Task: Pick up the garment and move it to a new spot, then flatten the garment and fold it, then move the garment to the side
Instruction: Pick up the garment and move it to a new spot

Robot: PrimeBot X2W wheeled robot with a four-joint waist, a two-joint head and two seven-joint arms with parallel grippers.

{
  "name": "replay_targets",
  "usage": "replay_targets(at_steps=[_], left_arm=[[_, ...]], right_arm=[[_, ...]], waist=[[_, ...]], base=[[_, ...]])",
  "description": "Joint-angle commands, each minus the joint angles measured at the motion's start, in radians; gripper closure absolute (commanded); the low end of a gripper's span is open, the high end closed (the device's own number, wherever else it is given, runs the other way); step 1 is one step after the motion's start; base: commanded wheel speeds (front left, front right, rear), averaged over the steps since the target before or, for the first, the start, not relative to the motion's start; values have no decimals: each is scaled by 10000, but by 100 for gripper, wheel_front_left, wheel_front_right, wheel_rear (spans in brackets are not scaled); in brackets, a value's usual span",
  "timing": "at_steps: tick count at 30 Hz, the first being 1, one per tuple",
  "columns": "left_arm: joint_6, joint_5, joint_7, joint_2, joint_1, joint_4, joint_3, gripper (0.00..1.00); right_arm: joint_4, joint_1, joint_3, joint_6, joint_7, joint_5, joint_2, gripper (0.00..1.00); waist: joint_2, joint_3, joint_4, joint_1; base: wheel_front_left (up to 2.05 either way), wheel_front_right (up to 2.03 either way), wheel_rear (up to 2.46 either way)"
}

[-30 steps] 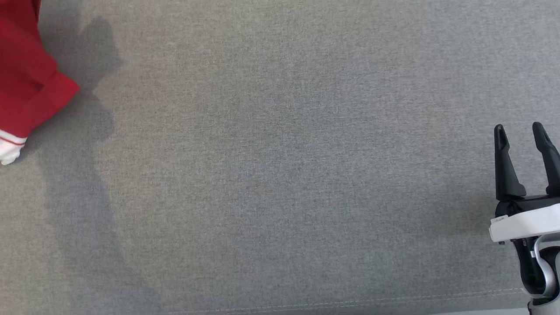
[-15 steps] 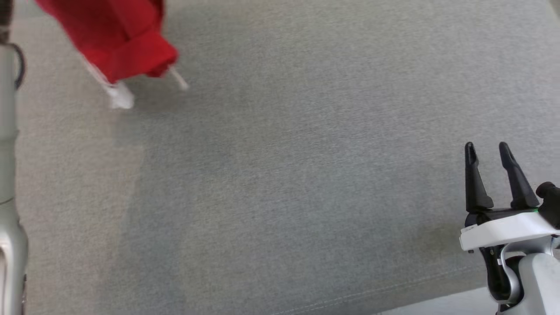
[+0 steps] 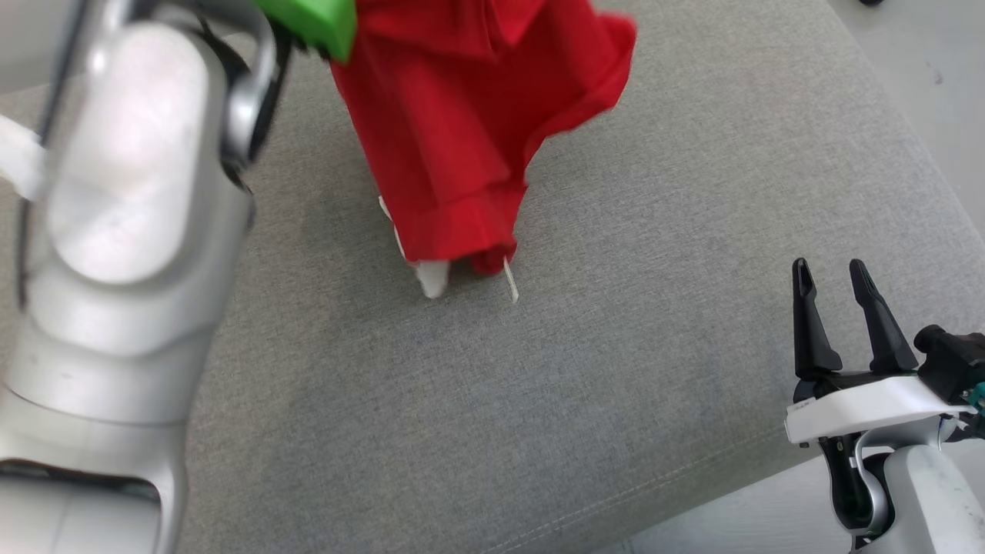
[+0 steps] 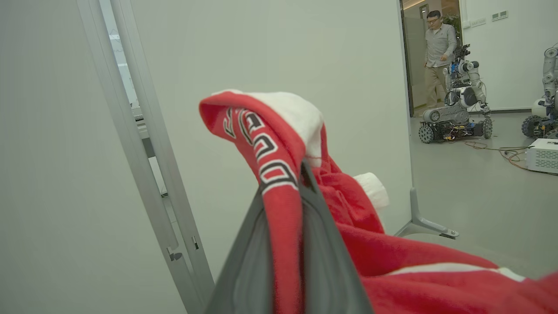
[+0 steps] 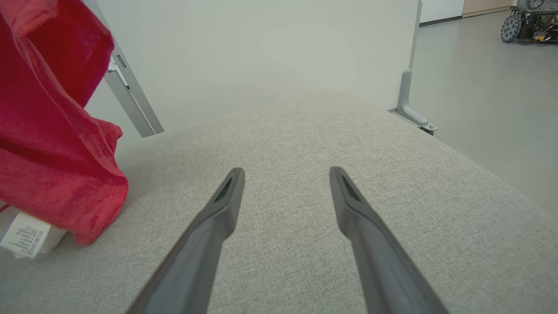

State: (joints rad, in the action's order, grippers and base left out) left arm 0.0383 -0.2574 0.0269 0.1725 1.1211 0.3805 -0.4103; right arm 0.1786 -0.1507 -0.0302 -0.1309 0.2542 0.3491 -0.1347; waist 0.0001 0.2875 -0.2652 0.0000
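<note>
You have the red garment (image 3: 462, 131) hanging in a bunched column over the middle of the grey upholstered surface (image 3: 616, 385). Its lower hem and a white label (image 3: 432, 278) hang lowest. In the right wrist view the garment's (image 5: 52, 131) bottom fold hangs above the fabric surface, with the printed label (image 5: 26, 235) just beside it.

Your left gripper (image 4: 283, 179) is clenched on the garment (image 4: 279, 144): a strip with black and white lettering and a white lining runs up between the two grey fingers and flops over their tips. More red cloth drapes off to the lower right of that view.

Your left arm (image 3: 115, 231) rises large and pale at the left of the head view, beside the hanging cloth.

Your right gripper (image 3: 829, 265) sits well apart at the lower right near the cushion's edge. Its fingers are spread and grasp nothing (image 5: 287, 170).

Behind stands a pale partition (image 4: 305, 43). Past it, a person (image 4: 438, 39) stands near a wheeled robot (image 4: 455, 117).
</note>
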Motion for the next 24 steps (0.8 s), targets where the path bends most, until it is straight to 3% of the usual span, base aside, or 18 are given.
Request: replay_targets(at_steps=[1, 13, 14, 24], left_arm=[[-71, -108, 131, -24, -445, 77, -41, 100], [-193, -860, 1064, -907, -4245, 1549, -1004, 100], [-147, -768, 1250, -991, -4463, 1780, -1274, 0], [-390, -795, 2214, -1022, -4319, 1620, -1352, 0]], right_arm=[[45, -67, 14, 3, 64, 45, 57, 0], [262, -131, 322, 3, 119, 81, -8, 0], [287, -144, 374, 3, 112, 90, -9, 0], [344, 211, 440, 5, 120, -37, -43, 0]], waist=[[-1, -25, -19, 0], [-1, -145, 241, 0], [-1, -180, 285, 0], [-1, -828, 618, 0]], base=[[0, 0, 0], [0, 0, 0], [0, 0, 0], [0, 0, 0]])
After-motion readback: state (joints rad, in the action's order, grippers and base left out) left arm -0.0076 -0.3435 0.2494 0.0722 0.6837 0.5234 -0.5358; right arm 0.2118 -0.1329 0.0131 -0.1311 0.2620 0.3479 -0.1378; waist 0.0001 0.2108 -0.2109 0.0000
